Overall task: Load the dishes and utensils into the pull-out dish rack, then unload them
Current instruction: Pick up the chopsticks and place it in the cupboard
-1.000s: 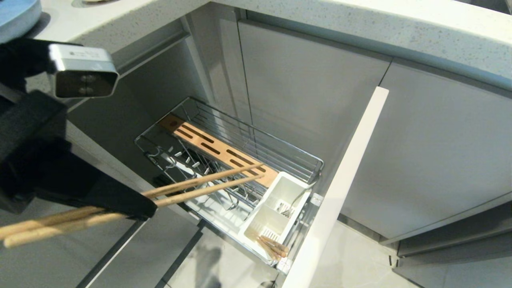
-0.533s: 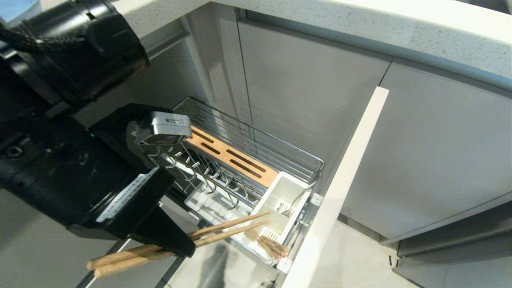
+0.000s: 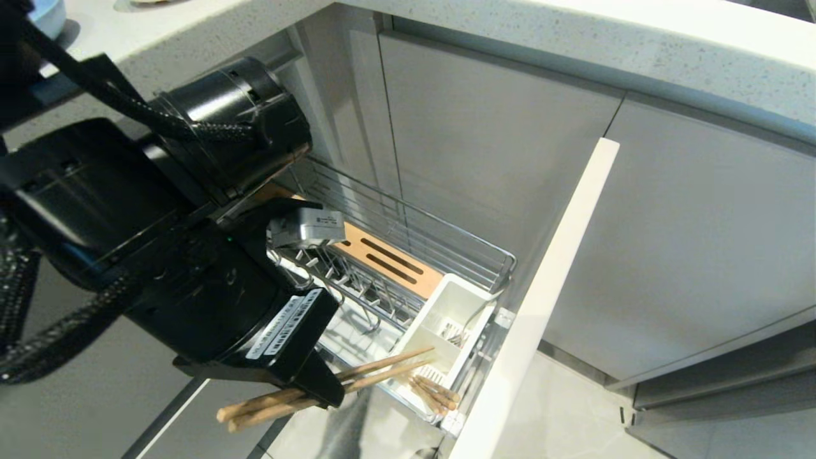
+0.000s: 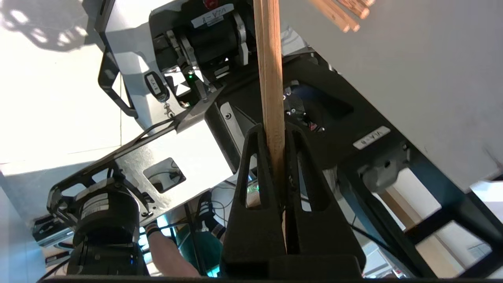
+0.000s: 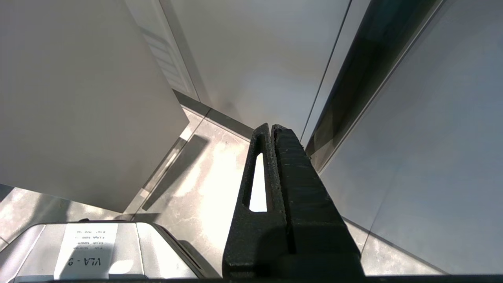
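Loading underway: left gripper [image 3: 331, 396] clamped on chopsticks [image 3: 382, 370], tips just over the pull-out dish rack [image 3: 408, 255] caddy (other sticks already inside). Plate, bowl, spoon, unloading apparently remaining.

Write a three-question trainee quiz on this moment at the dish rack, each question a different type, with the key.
1. True or false: the left gripper holds a pair of chopsticks.
2. Which compartment of the white caddy already holds chopsticks? A) the one nearest the front panel B) the one by the wooden strip C) none
3. Fill in: the right gripper's jaws are ____.

Key: 1 true, its jaws are clamped on them. 2 A, more chopsticks lean there. 3 shut, holding nothing.
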Robot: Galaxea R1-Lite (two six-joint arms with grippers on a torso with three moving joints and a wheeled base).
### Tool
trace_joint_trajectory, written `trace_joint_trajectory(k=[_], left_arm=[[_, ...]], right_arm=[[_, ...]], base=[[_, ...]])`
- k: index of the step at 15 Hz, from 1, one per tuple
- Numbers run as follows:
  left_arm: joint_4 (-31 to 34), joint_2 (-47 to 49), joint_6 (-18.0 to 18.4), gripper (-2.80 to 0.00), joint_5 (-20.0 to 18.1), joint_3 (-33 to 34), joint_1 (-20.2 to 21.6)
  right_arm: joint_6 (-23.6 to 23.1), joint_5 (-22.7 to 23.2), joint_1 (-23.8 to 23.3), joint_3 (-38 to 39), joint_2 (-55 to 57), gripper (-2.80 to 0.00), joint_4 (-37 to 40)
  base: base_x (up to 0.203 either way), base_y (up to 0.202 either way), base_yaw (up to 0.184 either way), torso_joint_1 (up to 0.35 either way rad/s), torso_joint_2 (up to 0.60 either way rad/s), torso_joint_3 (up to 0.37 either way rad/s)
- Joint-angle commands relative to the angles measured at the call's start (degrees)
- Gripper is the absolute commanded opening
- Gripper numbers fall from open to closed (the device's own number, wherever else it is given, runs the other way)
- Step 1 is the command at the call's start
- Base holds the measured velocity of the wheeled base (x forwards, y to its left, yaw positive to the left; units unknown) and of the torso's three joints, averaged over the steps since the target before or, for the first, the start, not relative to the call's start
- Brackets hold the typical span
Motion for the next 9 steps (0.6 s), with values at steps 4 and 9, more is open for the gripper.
trace_joint_trajectory(k=[4,9], left_arm=[[-2.5,2.3,-0.3,-2.8,-0.1,1.1,0.1],[-5.0,4.9,-0.3,-2.8,-0.1,2.0,0.4]], right_arm=[[0.0,0.0,0.0,0.1,-0.2,-2.8,0.0],[0.0,0.0,0.0,0.1,-0.2,-2.8,0.0]], base=[[0.0,0.0,0.0,0.0,0.0,0.0],[0.0,0.0,0.0,0.0,0.0,0.0]])
